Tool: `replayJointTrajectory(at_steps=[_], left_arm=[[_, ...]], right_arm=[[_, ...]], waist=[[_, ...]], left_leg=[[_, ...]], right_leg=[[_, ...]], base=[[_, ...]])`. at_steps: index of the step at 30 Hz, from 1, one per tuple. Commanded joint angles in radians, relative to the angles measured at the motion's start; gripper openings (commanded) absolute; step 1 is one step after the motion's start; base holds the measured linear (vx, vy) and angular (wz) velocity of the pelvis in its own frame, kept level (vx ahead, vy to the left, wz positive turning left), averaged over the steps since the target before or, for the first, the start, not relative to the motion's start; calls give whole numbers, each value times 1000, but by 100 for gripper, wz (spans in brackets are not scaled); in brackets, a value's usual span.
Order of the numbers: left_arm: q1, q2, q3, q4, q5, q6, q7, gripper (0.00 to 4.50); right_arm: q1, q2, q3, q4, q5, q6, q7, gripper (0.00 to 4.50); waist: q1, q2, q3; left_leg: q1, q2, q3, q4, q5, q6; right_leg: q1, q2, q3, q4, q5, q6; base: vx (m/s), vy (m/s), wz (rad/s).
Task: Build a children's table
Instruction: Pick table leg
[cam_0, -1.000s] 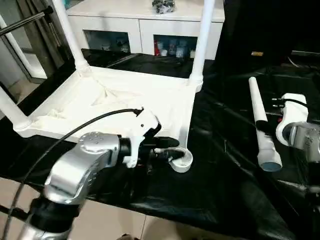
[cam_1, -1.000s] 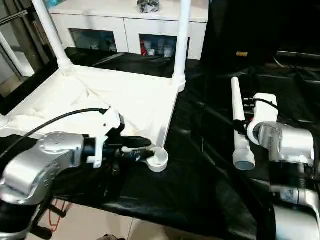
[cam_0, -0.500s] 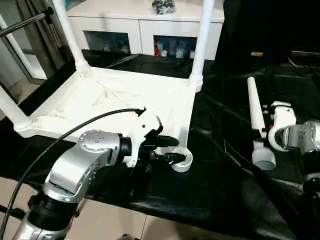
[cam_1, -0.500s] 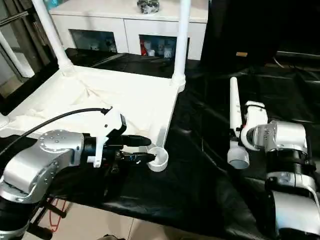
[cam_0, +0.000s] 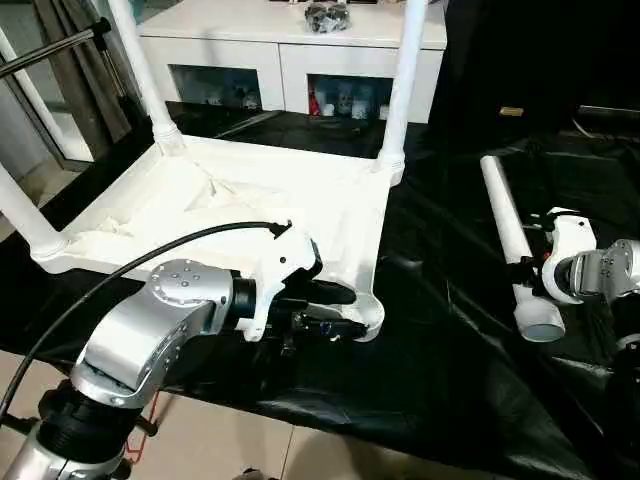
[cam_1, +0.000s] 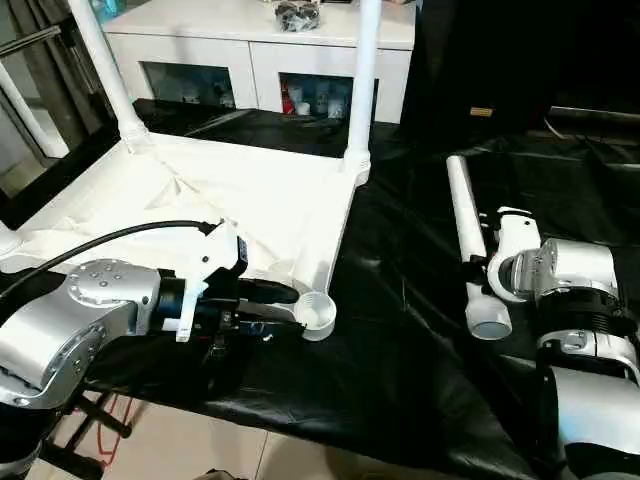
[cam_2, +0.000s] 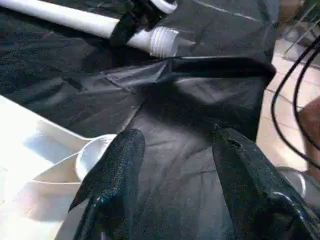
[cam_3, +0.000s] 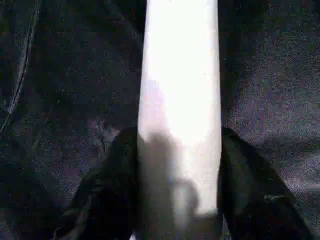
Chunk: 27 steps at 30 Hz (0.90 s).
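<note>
Loose leg (cam_0: 508, 237) lies between right hand (cam_3: 175, 165) fingers, pinched near its wide end. Left hand (cam_2: 175, 165), fingers spread, at tabletop (cam_0: 250, 200) empty corner socket (cam_1: 318, 312).

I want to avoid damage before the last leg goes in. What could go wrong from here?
1. The right gripper holds the loose leg near its wide end, so the long free part may swing or slip.
2. The left gripper sits at the empty corner socket, perhaps blocking the leg or nudging the tabletop.
</note>
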Motion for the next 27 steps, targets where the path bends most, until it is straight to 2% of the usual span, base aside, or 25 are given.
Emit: replayJointTrajectory(at_steps=[1,2,4,5,6,7,8,9,10,11,12,13,14,15,16,18,19,20,21,23,24,27], left_arm=[[-14,8,0,39,25,-22,33,252],[-17,-9,14,54,21,-31,49,252],[-27,-35,38,77,11,-32,72,252],[-41,-67,63,103,3,-38,101,252],[-49,-89,79,121,-2,-39,122,252],[-72,-139,112,161,-10,-43,173,252],[-79,-157,123,174,-13,-47,191,252],[-86,-172,132,185,-15,-50,207,252],[-127,-238,183,236,-28,-43,289,252],[-143,-260,201,254,-32,-40,318,252],[-176,-304,242,292,-43,-32,383,252],[-211,-337,274,331,-48,-41,438,252],[-241,-364,297,367,-61,-64,474,252],[-260,-380,315,390,-75,-69,493,252],[-286,-400,338,421,-91,-70,523,252],[-310,-422,364,451,-105,-66,553,252],[-343,-443,396,483,-127,-31,584,252],[-343,-443,396,483,-127,-31,584,252],[-380,-470,433,513,-161,-2,604,252],[-431,-510,480,547,-210,22,620,252],[-431,-510,480,547,-210,22,620,252],[-462,-539,491,567,-243,20,625,252]], right_arm=[[12,-4,-31,-12,11,-15,-13,188],[10,-1,-49,-30,27,-8,-10,187],[18,3,-45,-72,32,-17,0,186],[20,8,-47,-106,42,-8,7,186],[22,11,-48,-123,46,-2,8,186],[30,22,-59,-161,54,-7,-1,186],[34,30,-73,-177,64,-13,-6,186],[37,37,-85,-190,72,-18,-11,186],[56,84,-149,-265,121,-69,-27,186],[61,103,-174,-291,141,-93,-33,186],[74,142,-215,-347,190,-140,-23,186],[92,185,-241,-412,241,-200,7,186],[117,231,-254,-481,295,-264,58,186],[134,257,-253,-520,321,-298,87,186],[159,286,-243,-567,349,-339,132,185],[179,311,-238,-602,373,-353,161,185],[199,332,-228,-638,392,-363,186,185],[199,332,-228,-638,392,-363,186,185],[225,355,-215,-692,426,-346,221,185],[271,376,-175,-779,475,-300,290,185],[271,376,-175,-779,475,-300,290,185],[332,371,-91,-857,492,-300,351,185]], waist=[[-2,-18,-66],[-2,-15,-68],[-1,-15,-69],[-2,-7,-68],[-1,-10,-72],[1,-6,-72],[1,-10,-72],[4,-9,-74],[5,-17,-74],[10,-16,-72],[9,-17,-76],[9,-16,-75],[12,-17,-76],[13,-17,-77],[14,-18,-79],[18,-15,-78],[19,-16,-78],[23,-14,-78],[26,-17,-76],[37,-15,-77],[40,-19,-76],[47,-26,-72]], left_leg=[[15,26,-5,-65,-267,-19],[16,25,-5,-64,-259,-19],[16,26,-6,-65,-252,-17],[15,26,-5,-64,-253,-16],[15,25,-7,-64,-243,-14],[13,24,-7,-64,-236,-10],[14,23,-5,-62,-232,-4],[15,25,-7,-62,-226,0],[10,24,-6,-62,-214,9],[11,22,0,-59,-206,16],[7,24,-8,-62,-188,23],[6,22,-3,-62,-185,30],[11,24,-3,-59,-198,43],[4,22,-5,-61,-183,58],[5,26,-7,-62,-173,61],[8,28,-6,-61,-151,76],[8,29,-7,-62,-148,76],[9,28,-6,-62,-142,76],[9,25,-3,-62,-143,75],[11,29,-7,-64,-151,74],[11,30,-8,-65,-153,74],[9,33,-9,-70,-164,65]], right_leg=[[44,-33,28,-81,-347,-205],[45,-34,29,-80,-334,-205],[45,-34,28,-78,-322,-211],[46,-29,27,-81,-288,-217],[50,-31,27,-76,-274,-221],[52,-31,27,-74,-261,-226],[52,-31,28,-77,-254,-230],[53,-34,28,-76,-252,-232],[55,-36,28,-77,-251,-233],[52,-37,32,-81,-253,-223],[59,-38,26,-76,-252,-221],[56,-37,28,-80,-252,-215],[52,-39,28,-84,-258,-207],[57,-38,24,-83,-252,-198],[57,-39,24,-81,-240,-200],[52,-36,24,-80,-219,-217],[52,-37,23,-78,-217,-221],[51,-37,24,-79,-221,-222],[51,-35,24,-80,-229,-221],[51,-39,24,-81,-242,-221],[50,-39,24,-82,-244,-215],[50,-44,25,-87,-280,-201]], base=[[0,0,0],[0,0,0],[0,0,0],[0,0,0],[0,0,0],[0,0,0],[0,0,0],[0,0,0],[0,0,0],[0,0,0],[0,0,0],[0,0,0],[0,0,0],[0,0,0],[0,0,0],[0,0,0],[0,0,0],[0,0,0],[0,0,0],[0,0,0],[0,0,0],[0,0,0]])
